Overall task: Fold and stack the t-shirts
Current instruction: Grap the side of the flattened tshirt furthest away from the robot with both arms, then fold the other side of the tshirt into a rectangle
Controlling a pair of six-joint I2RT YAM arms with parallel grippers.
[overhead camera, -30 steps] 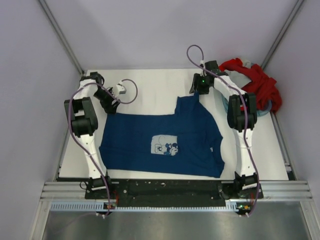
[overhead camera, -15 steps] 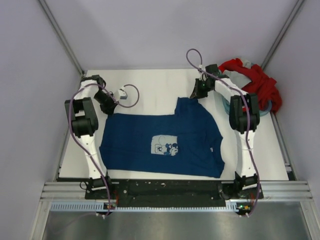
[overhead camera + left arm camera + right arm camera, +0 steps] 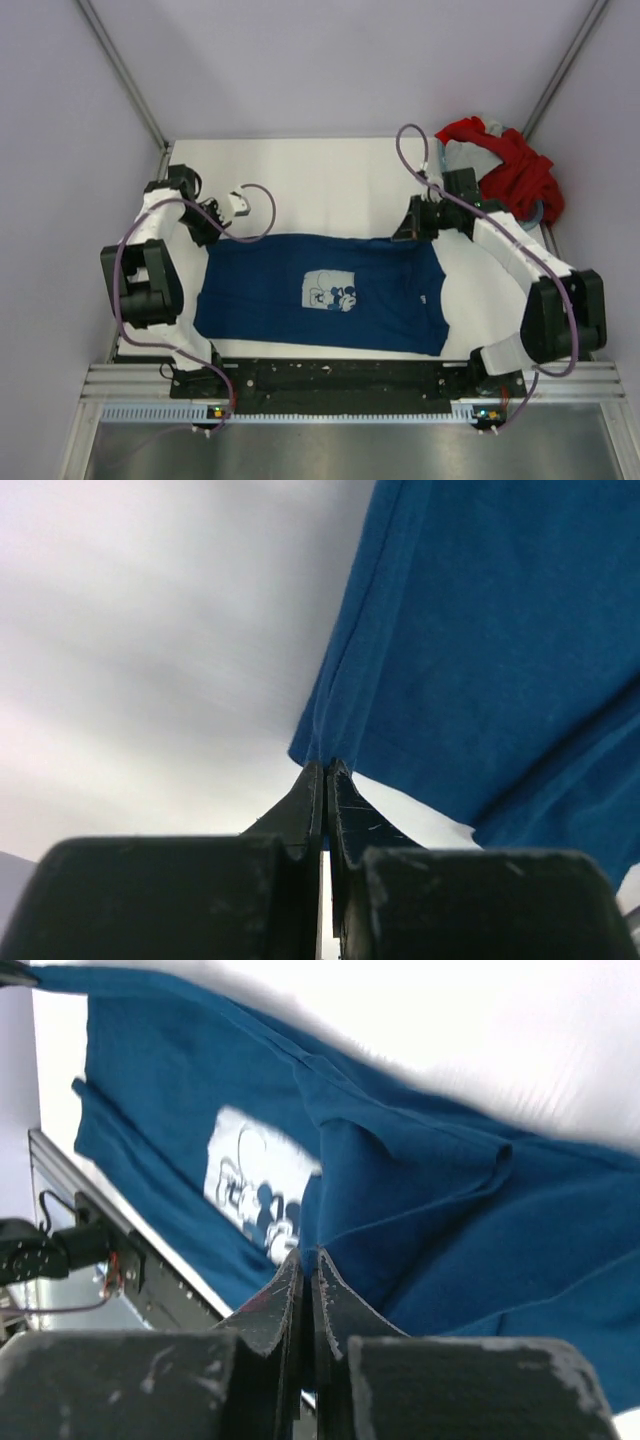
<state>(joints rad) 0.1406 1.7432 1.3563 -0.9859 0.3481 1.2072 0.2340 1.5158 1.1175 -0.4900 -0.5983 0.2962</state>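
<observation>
The navy t-shirt (image 3: 320,295) with its pale cartoon-mouse print (image 3: 330,292) lies spread across the white table (image 3: 320,175). My left gripper (image 3: 212,232) is at the shirt's far left corner. In the left wrist view its tips (image 3: 327,768) are shut on a pinch of the navy cloth (image 3: 480,650). My right gripper (image 3: 412,232) is at the far right corner, and its tips (image 3: 308,1255) are shut on a fold of the same shirt (image 3: 430,1200). Red and grey t-shirts (image 3: 510,170) lie heaped at the back right.
The heap of red and grey cloth sits in a light blue basket (image 3: 540,212) at the table's right rear corner. A metal rail (image 3: 330,385) runs along the near edge between the arm bases. Walls stand close on both sides.
Both grippers have shut on the navy shirt's far edge and drawn it nearer. The flap that stuck out at the far right is gone; the far edge now runs straight. The right arm has swung outward.
</observation>
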